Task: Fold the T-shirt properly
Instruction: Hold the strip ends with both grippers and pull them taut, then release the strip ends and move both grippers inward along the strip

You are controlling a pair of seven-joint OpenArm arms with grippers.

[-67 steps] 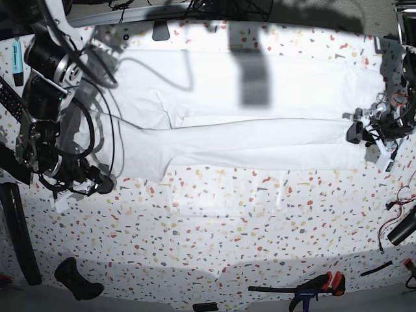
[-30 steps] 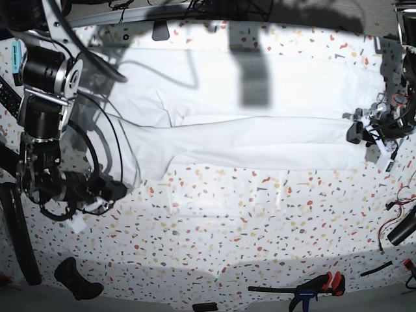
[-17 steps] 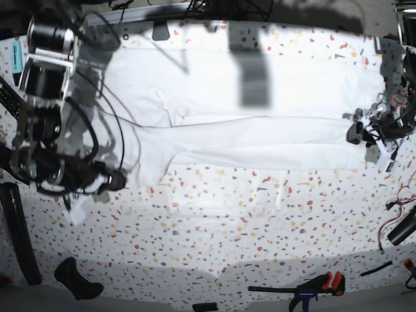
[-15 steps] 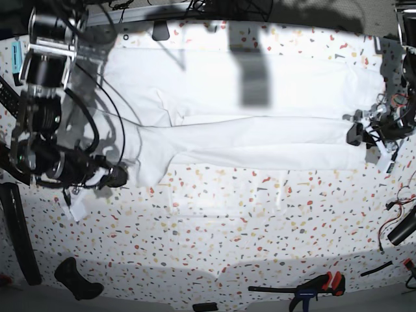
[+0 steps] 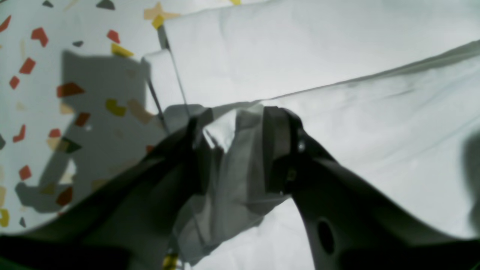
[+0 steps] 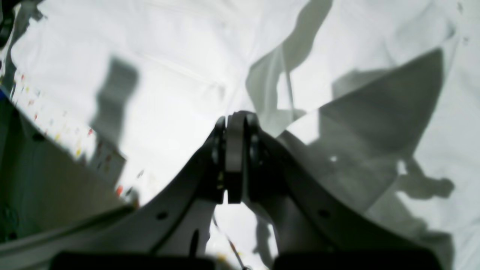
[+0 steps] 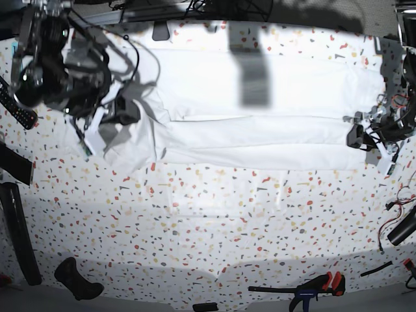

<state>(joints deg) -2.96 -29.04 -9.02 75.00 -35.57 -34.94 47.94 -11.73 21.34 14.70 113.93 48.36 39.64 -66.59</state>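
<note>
Across the upper half of the base view, the T-shirt [image 7: 260, 110] lies on the speckled table [image 7: 214, 227], already folded into a long band. At right, the left gripper [image 5: 228, 150] is clamped on a bunch of its cloth. At upper left, the right gripper [image 6: 234, 157] has its jaws pressed together, and whether cloth is caught there is unclear. To fold well, both ends should travel level, keeping the edge taut and straight.

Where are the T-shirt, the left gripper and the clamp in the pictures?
T-shirt [image 7: 260, 140], base view, on the folded middle of the cloth.
Left gripper [image 5: 234, 150], left wrist view, midway between the fingertips, on bunched cloth.
Clamp [image 7: 312, 288], base view, on its bar near the red handle.
</note>
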